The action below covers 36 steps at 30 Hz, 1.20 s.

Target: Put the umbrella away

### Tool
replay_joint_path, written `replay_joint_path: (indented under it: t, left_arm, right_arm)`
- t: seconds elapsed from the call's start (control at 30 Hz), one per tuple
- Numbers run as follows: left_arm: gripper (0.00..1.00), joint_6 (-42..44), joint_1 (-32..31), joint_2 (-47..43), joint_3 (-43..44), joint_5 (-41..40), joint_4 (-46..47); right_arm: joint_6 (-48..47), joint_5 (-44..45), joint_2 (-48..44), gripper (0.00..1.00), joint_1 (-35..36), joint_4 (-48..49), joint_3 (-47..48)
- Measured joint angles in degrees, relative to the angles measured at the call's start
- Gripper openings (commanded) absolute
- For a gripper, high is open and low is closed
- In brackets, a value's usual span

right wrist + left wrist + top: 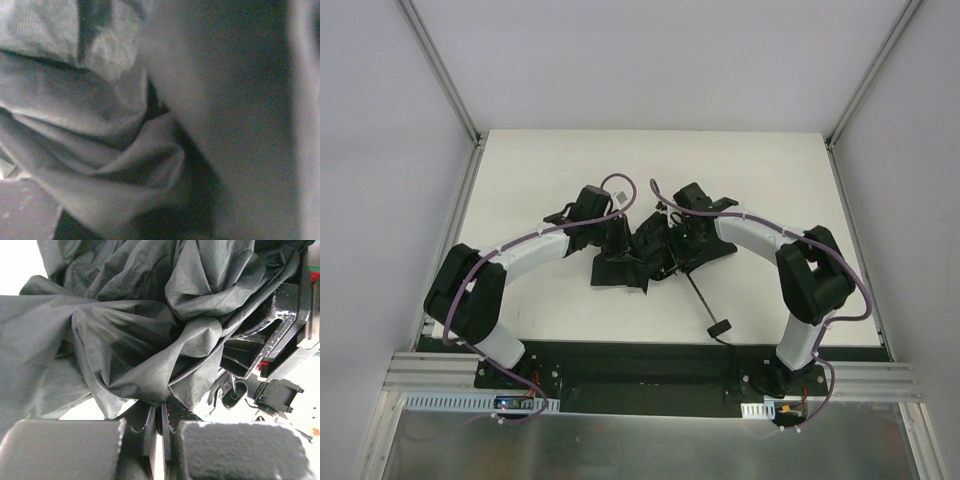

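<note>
The umbrella [632, 262] lies crumpled in the middle of the white table, its black fabric bunched between both arms. Its thin shaft [700, 296] runs toward the near right and ends in the small knob handle [720, 328]. My left gripper [617, 243] is at the fabric's left side. In the left wrist view this left gripper [161, 412] is shut, pinching a fold of the umbrella fabric [130, 340] at its tips. My right gripper [678, 238] is pressed into the fabric's right side. Umbrella cloth [100, 150] fills the right wrist view and hides all but part of its left finger.
The table [770, 180] is bordered by aluminium posts [440, 70] and grey walls on three sides. A black base plate [640, 362] with both arm bases lines the near edge. Arm cables loop above the umbrella.
</note>
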Motion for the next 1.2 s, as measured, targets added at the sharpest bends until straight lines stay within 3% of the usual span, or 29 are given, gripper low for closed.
replay_joint_path:
  t: [0.07, 0.17, 0.5, 0.57, 0.6, 0.63, 0.67, 0.7, 0.97, 1.17, 1.2]
  left_arm:
    - [0.00, -0.46, 0.57, 0.66, -1.44, 0.20, 2.78]
    - [0.00, -0.59, 1.92, 0.66, -2.25, 1.79, 4.74]
    - [0.00, -1.25, 4.17, 0.74, -3.34, 6.47, 7.65]
    - [0.00, -1.42, 4.17, 0.74, -3.34, 7.23, 7.98]
    - [0.00, -1.46, 4.17, 0.74, -3.34, 7.65, 8.09]
    - [0.00, -1.57, 4.17, 0.74, -3.34, 7.96, 8.20]
    - [0.00, -1.68, 4.17, 0.74, -3.34, 8.28, 8.24]
    - [0.00, -1.75, 4.20, 0.74, -3.34, 8.74, 8.24]
    - [0.00, 0.61, 7.02, -4.33, -5.99, 10.73, 4.15]
    - [0.00, 6.97, 10.93, -9.31, -6.34, 11.04, -1.99]
    - [0.04, 8.31, 11.32, -9.81, -6.47, 10.40, -3.02]
  right_arm:
    - [-0.48, -0.33, 1.01, 0.48, -0.31, 0.44, -0.04]
    - [-1.09, -1.22, 0.15, 0.64, -1.01, 1.36, -1.53]
    - [1.73, -5.68, -14.19, 0.68, -2.05, 8.22, -18.53]
    - [3.02, -5.46, -14.73, 0.65, -1.46, 11.85, -20.63]
    - [3.65, -4.87, -14.73, 0.58, -0.96, 13.79, -21.55]
    - [4.44, -3.78, -14.73, 0.45, -0.13, 15.78, -22.47]
    - [5.29, -2.23, -14.73, 0.18, 0.83, 17.64, -23.28]
    - [6.05, -0.55, -14.71, 0.00, 1.70, 19.04, -23.85]
    - [11.45, 9.51, -16.33, 0.00, 4.22, 27.80, -28.63]
    - [12.04, 10.43, -20.46, 0.00, 2.27, 28.79, -32.24]
    - [12.07, 10.38, -20.59, 0.00, 2.05, 28.72, -32.30]
